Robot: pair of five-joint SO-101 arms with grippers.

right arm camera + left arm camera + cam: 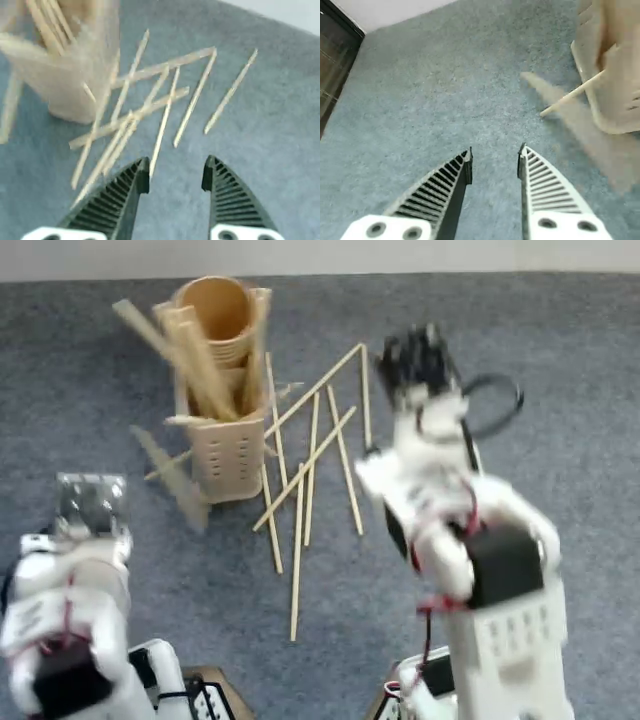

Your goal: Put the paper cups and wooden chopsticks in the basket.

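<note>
pale thin chopsticks (305,470) — criss-crossed, beside basket (228,455)

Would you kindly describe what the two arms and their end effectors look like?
The left arm and right arm are white plastic shells with black motor blocks and thin red wires; a black cable loops beside the right arm's wrist. The left end effector and right end effector each have two tapering, ribbed fingers on white bases with dark screw holes.
</note>
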